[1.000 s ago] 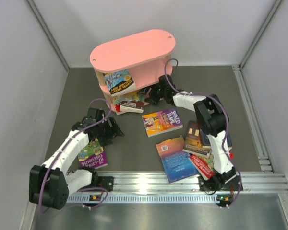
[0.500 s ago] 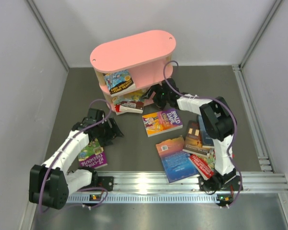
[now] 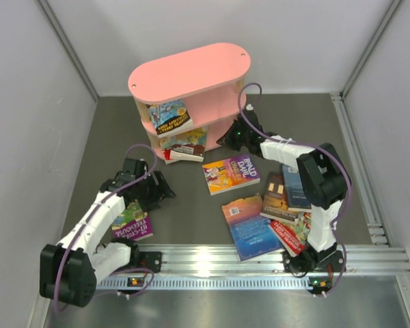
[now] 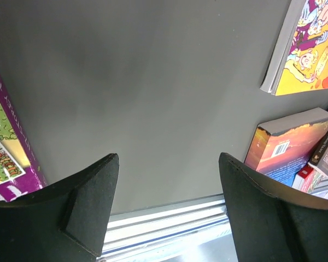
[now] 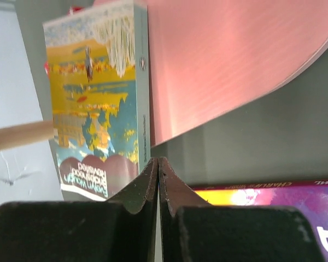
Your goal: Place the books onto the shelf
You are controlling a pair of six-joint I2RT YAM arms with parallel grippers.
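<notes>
Purple-and-yellow book (image 3: 231, 174) mid-table is showing "ROALD DAHL". Purple book (image 3: 132, 220) at eight o'clock is reading "TREEHOUSE". Yellow book (image 5: 93, 109) at eleven is showing "Evelyn Waugh", upside down.

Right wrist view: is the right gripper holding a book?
No, the right gripper is shut on nothing; the yellow book is just beyond it.

Pale walls (image 3: 314, 41) enclose a dark grey floor (image 3: 109, 137), evenly lit.
</notes>
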